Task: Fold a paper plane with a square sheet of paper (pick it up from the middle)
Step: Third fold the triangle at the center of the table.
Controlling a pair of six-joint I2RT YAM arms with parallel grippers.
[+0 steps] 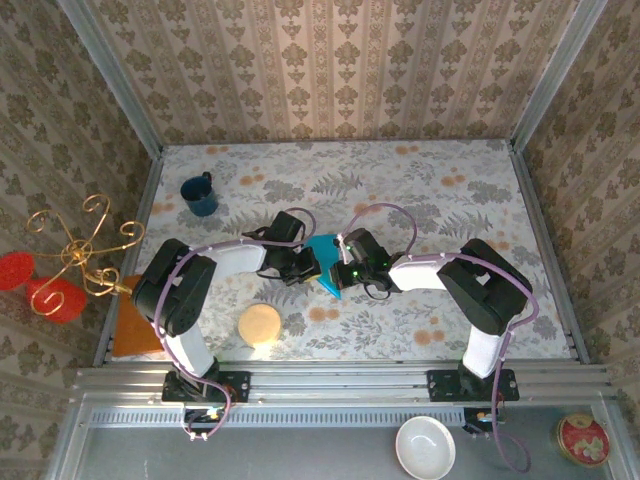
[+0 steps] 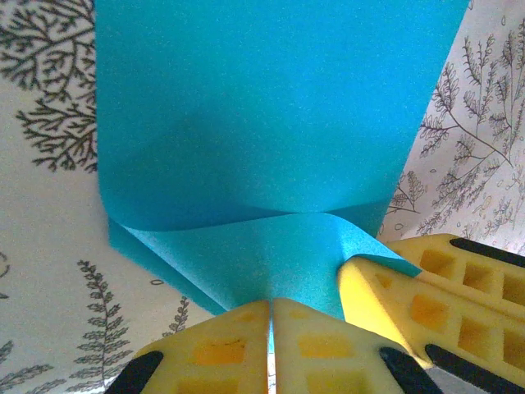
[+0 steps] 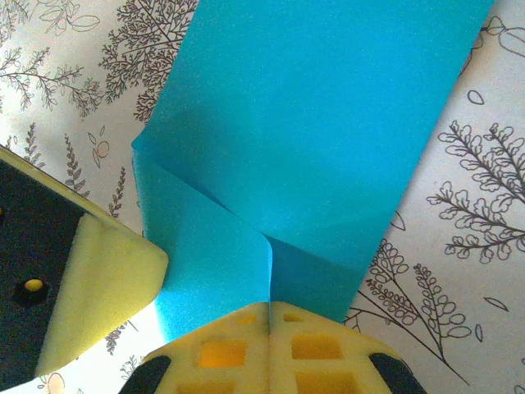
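Floral table [image 1: 450, 190], creased turquoise paper [image 1: 322, 248]

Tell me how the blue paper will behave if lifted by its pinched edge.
Probably floppy: the paper curls and buckles where the right tool pinches it. Likely very light, being one thin sheet. It should crease easily; a soft fold shows near the tools.

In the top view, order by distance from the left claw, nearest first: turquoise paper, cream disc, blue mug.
1. Turquoise-blue square sheet of paper, at left claw.
2. Cream round disc, near left.
3. Dark blue mug, far left.
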